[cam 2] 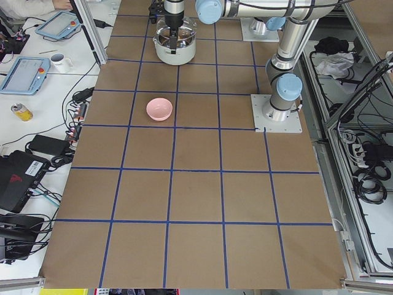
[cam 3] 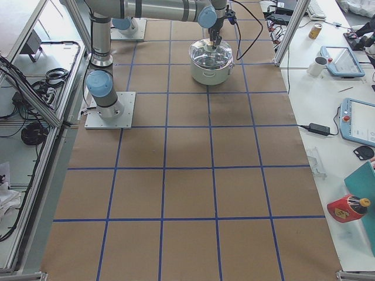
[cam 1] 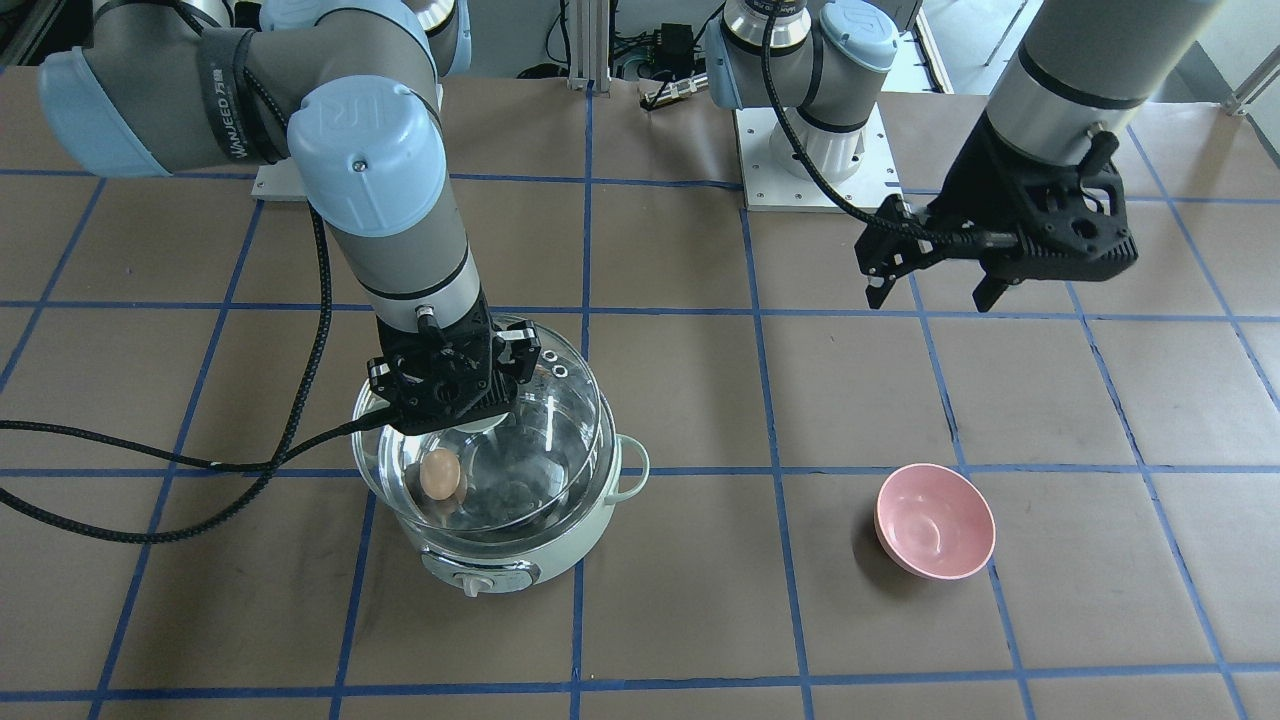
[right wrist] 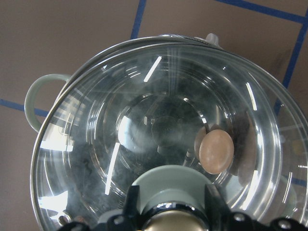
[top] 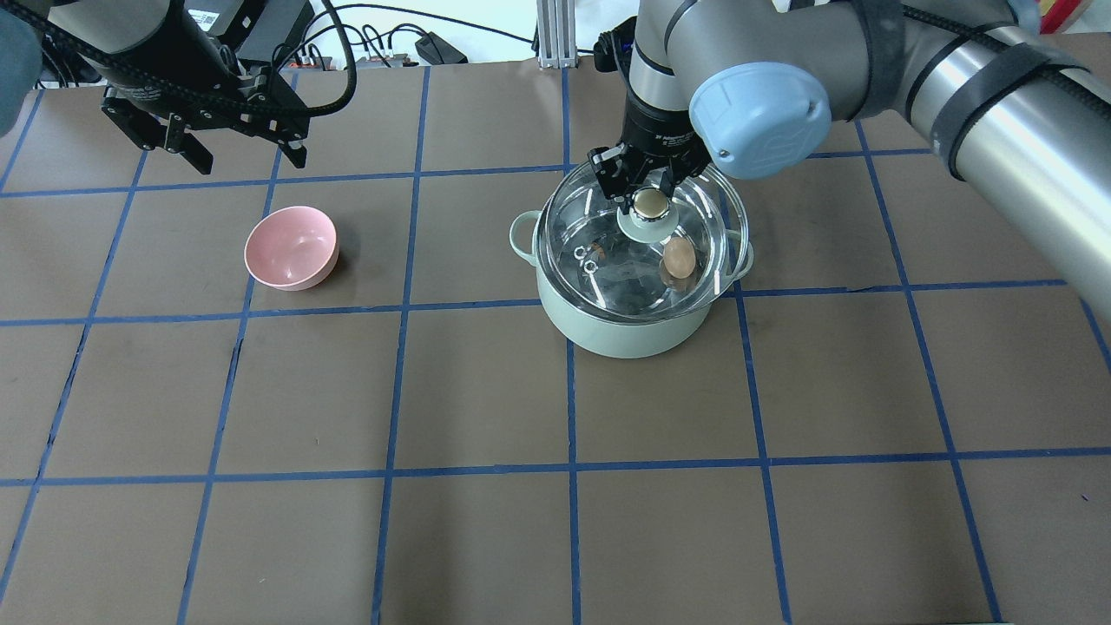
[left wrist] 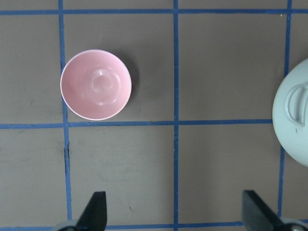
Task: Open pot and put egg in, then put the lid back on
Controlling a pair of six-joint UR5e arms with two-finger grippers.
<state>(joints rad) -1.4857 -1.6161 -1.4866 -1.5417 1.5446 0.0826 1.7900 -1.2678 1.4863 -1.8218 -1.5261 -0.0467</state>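
The mint-green pot (top: 634,334) stands on the table right of centre in the overhead view, its control knob (cam 1: 470,583) facing the front camera. The tan egg (top: 679,258) lies inside on the steel bottom and shows through the glass in the right wrist view (right wrist: 216,151). The clear glass lid (top: 608,269) lies over the pot, its rim slightly offset from the pot's rim. My right gripper (top: 649,201) is shut on the lid's gold knob (right wrist: 172,226). My left gripper (top: 252,163) is open and empty, raised behind the pink bowl.
A pink bowl (top: 291,247) stands empty on the left, below the left wrist camera (left wrist: 96,84). The pot's loop handle (left wrist: 296,103) shows at that view's right edge. Blue tape lines grid the brown table. The right arm's cable (cam 1: 150,470) hangs beside the pot.
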